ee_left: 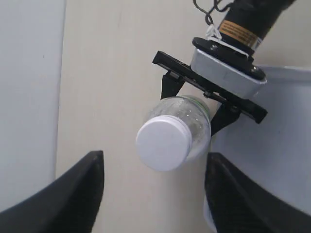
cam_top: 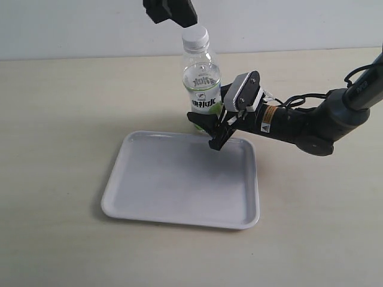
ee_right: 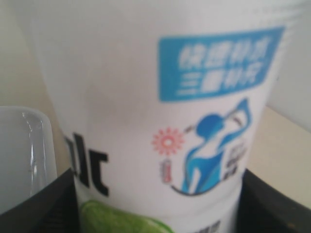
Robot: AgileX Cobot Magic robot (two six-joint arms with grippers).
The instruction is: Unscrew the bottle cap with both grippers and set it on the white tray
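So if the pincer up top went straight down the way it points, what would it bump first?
Probably the bottle cap. The left pincer hangs right above it, jaws open to either side of it. How far above is hard to tell.

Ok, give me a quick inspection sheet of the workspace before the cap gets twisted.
Surface: beige table.
Job's things: bottle upright behind the white tray; bottle cap on; tray holds nothing.
Clutter: nothing seen.
Grippers: right gripper clamped on the bottle's lower body; left gripper open above the cap, not touching.
Cables: black cable looped beside the right arm.
Surroundings: plain pale wall behind.
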